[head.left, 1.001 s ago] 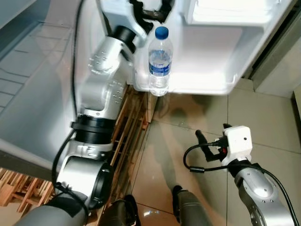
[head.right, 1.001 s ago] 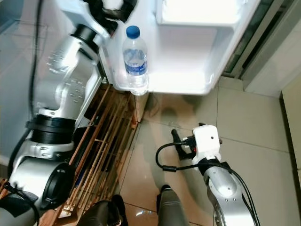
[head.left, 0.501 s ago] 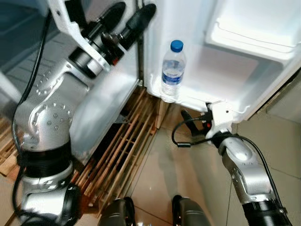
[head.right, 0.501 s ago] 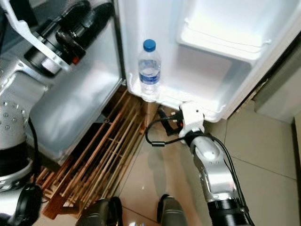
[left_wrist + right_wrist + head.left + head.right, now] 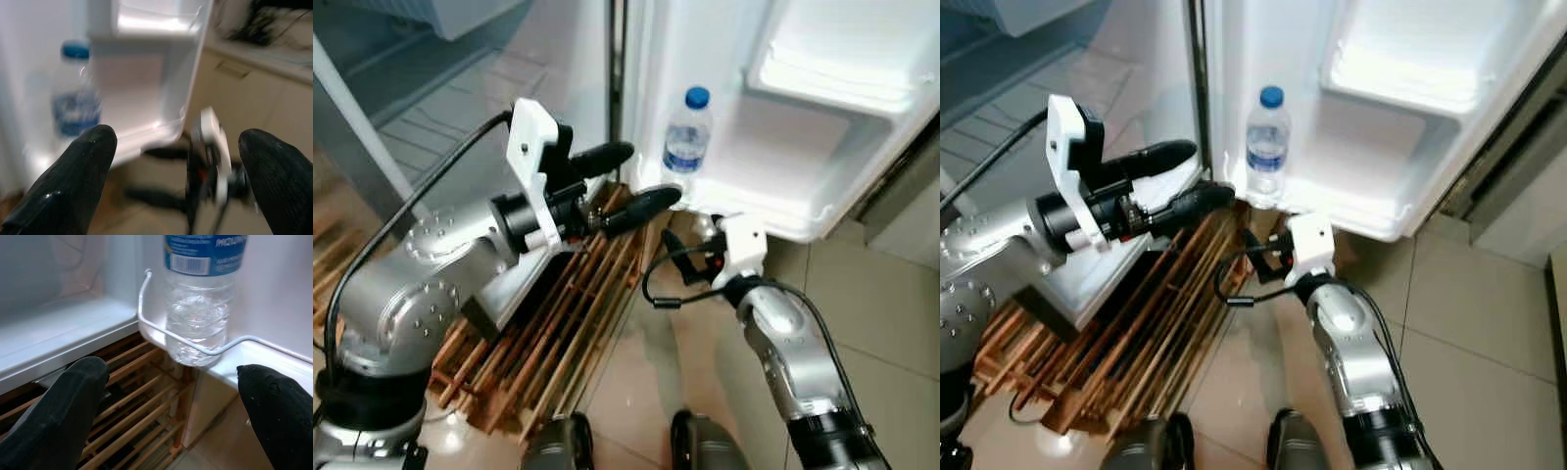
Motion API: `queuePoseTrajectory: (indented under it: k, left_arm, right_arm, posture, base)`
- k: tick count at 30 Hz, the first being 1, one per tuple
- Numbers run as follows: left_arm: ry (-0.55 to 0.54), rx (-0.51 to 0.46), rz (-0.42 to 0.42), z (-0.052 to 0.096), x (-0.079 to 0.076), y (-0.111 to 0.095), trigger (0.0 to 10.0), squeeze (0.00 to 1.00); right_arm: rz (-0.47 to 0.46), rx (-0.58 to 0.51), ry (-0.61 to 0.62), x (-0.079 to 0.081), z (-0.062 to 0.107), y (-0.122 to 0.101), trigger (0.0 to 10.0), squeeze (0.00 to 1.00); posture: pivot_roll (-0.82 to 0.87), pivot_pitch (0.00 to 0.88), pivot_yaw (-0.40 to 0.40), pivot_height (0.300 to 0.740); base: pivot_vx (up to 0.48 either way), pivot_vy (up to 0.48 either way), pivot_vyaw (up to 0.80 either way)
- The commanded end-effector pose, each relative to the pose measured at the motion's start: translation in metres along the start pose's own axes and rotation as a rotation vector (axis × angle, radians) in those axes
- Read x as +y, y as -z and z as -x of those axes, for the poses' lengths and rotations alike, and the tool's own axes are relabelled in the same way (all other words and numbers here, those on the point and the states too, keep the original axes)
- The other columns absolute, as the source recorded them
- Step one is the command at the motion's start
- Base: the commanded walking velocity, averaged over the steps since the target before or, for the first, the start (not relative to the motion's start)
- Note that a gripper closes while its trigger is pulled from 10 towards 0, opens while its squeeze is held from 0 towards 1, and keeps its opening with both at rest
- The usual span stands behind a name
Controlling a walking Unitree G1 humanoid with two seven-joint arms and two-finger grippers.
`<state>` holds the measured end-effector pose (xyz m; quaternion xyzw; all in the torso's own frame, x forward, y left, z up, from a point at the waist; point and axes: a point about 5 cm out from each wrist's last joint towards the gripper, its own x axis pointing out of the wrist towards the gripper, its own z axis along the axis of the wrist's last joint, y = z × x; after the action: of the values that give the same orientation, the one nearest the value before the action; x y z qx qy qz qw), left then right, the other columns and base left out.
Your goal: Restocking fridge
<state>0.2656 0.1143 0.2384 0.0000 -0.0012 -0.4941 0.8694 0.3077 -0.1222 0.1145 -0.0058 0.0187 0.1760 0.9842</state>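
One clear water bottle (image 5: 685,140) with a blue cap and blue label stands upright at the left end of the fridge door's bottom shelf (image 5: 783,211), behind its wire rail. The left gripper (image 5: 625,178) hangs empty before it, its two fingers spread wide. The right gripper (image 5: 171,396), below the shelf's left corner, is also spread wide and empty, above the floor beside the wooden pallet (image 5: 558,333).

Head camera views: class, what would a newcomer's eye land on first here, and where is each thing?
First, the water bottle with its blue cap, standing alone in the lowest shelf of the open fridge door, behind a wire rail. Next, the left gripper, fingers open, held out just left of the bottle, above the wooden pallet. Below the shelf, the right gripper points up toward the bottle.
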Motion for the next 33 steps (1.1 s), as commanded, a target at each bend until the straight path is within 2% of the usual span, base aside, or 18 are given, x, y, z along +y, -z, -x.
queuePoseTrajectory:
  k: [1,4,7,8,12,26,33]
  left_arm:
    - [-0.004,0.029,-0.004,0.003,0.000,0.007,10.0,0.00]
    - [-0.046,0.091,-0.037,0.005,0.001,0.022,10.0,0.00]
    - [-0.159,0.157,-0.070,0.009,0.010,0.037,10.0,0.00]
    - [-0.159,0.157,-0.070,0.009,0.010,0.037,10.0,0.00]
    - [-0.250,0.218,-0.099,0.023,0.017,0.049,10.0,0.00]
    - [-0.280,0.249,-0.104,0.040,0.011,0.051,10.0,0.00]
    - [-0.268,0.274,-0.104,0.044,0.006,0.052,10.0,0.00]
  right_arm:
    - [0.010,-0.022,0.010,-0.002,-0.006,-0.006,10.0,0.18]
    - [0.029,-0.022,0.019,-0.007,-0.016,-0.007,10.0,0.18]
    - [0.034,-0.021,0.025,-0.012,-0.026,-0.009,10.0,0.17]
    - [0.034,-0.021,0.025,-0.012,-0.026,-0.009,10.0,0.17]
    - [0.043,-0.039,0.031,-0.015,-0.039,-0.014,10.0,0.18]
    - [0.056,-0.045,0.072,-0.033,-0.062,-0.027,10.0,0.18]
    - [0.059,-0.042,0.095,-0.041,-0.065,-0.031,10.0,0.18]
  posture:
    - [-0.11,0.106,0.015,0.740]
    - [-0.09,0.112,0.016,0.740]
    - [-0.06,0.122,0.016,0.740]
    - [-0.06,0.122,0.016,0.740]
    - [-0.03,0.135,0.012,0.740]
    - [0.05,0.165,0.027,0.740]
    - [0.08,0.175,0.037,0.740]
  base:
    - [0.000,0.000,0.00]
    - [0.000,0.000,0.00]
    - [0.000,0.000,0.00]
    - [0.000,0.000,0.00]
    - [0.000,0.000,0.00]
    - [0.000,0.000,0.00]
    - [0.000,0.000,0.00]
